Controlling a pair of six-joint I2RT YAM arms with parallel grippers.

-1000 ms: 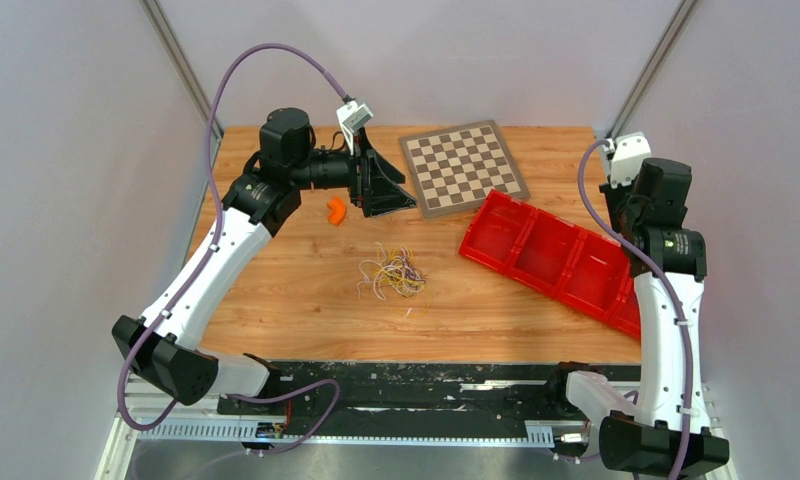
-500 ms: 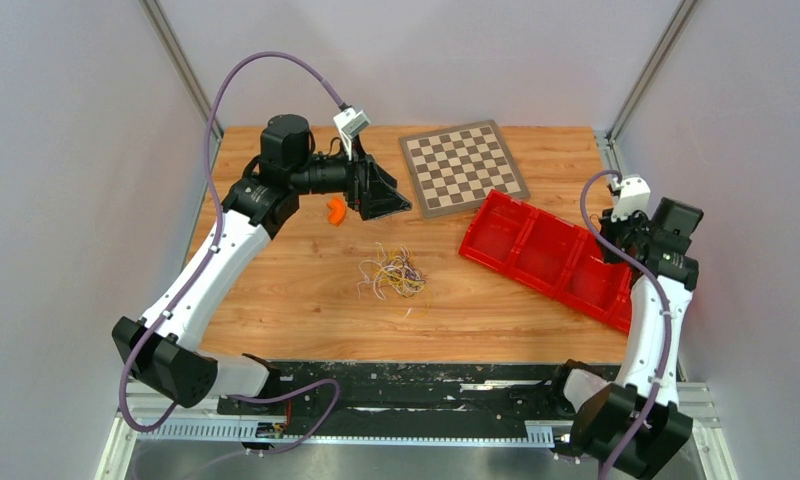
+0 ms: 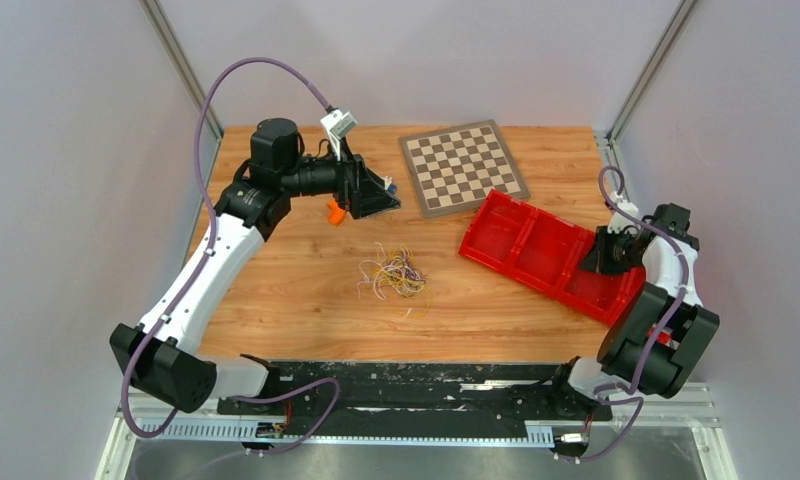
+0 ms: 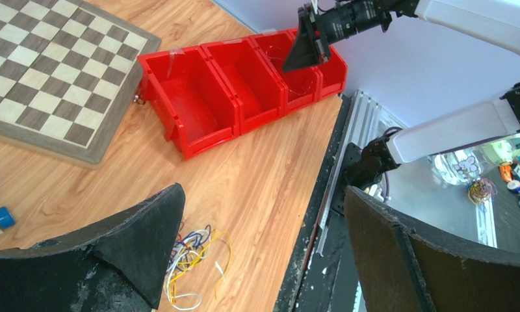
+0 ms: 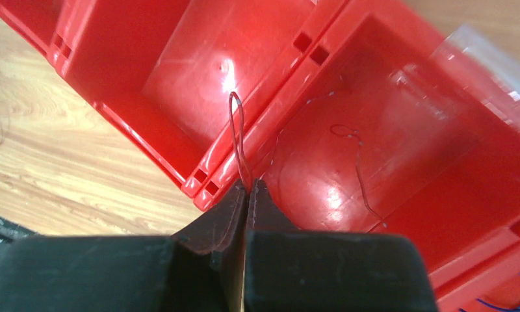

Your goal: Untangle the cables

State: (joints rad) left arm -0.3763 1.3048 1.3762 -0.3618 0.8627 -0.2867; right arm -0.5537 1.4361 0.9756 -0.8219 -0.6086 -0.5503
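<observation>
The cables (image 3: 393,273) lie in one loose tangle on the counter (image 3: 306,300), near its middle and well apart from the red bin (image 3: 521,235). White, yellow-orange, purple and dark strands loop over each other, and a few yellow ends stick out at the sides. One red wire (image 5: 236,133) is separate. It is pinched in the closed right pincer (image 5: 247,187) and forms a narrow loop above the wall between two bin compartments. A second wire (image 5: 359,166) lies inside one compartment.
</observation>
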